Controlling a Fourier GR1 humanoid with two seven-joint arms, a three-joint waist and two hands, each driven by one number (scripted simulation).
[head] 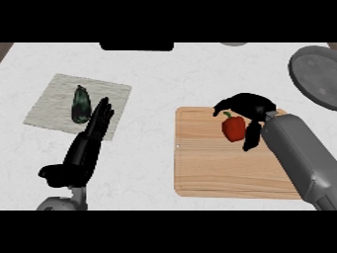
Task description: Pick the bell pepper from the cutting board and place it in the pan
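The right hand (250, 109) curls around the red bell pepper (233, 128) on the cutting board (207, 168), while the left hand (89, 136) rests with straight fingers.

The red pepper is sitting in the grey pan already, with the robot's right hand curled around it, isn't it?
Not quite. The head view shows the red pepper on the wooden cutting board, not in the grey pan, which stands apart at the upper right. The right hand is indeed curled around it.

two smooth grey forearms, glossy black left hand (83, 148), black right hand (250, 107)
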